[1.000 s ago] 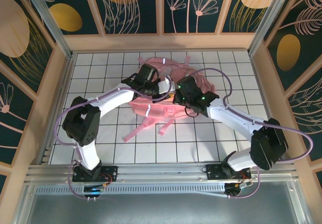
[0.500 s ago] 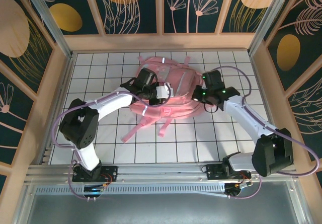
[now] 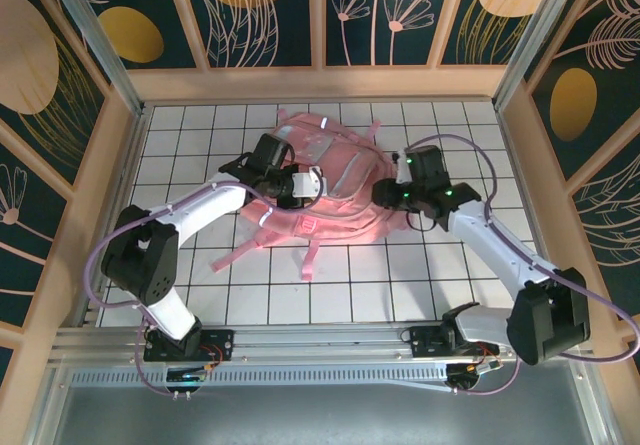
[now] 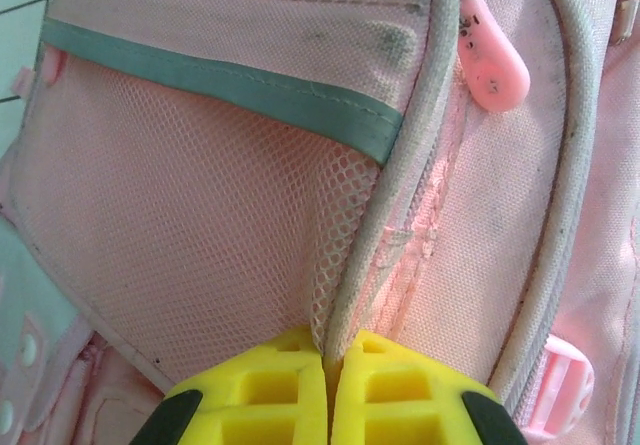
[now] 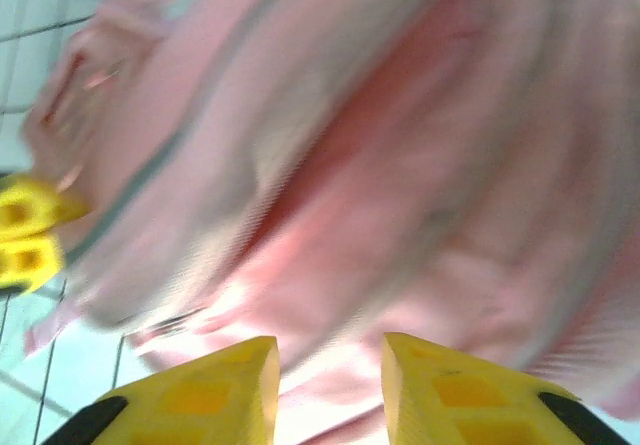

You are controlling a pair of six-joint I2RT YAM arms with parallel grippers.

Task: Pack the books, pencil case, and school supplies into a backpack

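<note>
L hand pinched shut on backpack at grey piping, by mesh side pocket. Grip shd be firm, seam taut. Pack far-centre on desk: soft pink weave, rounded. R hand part-open, empty, near pack's right flank; view blurred.

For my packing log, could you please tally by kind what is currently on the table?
backpack: 1
Total: 1
</note>
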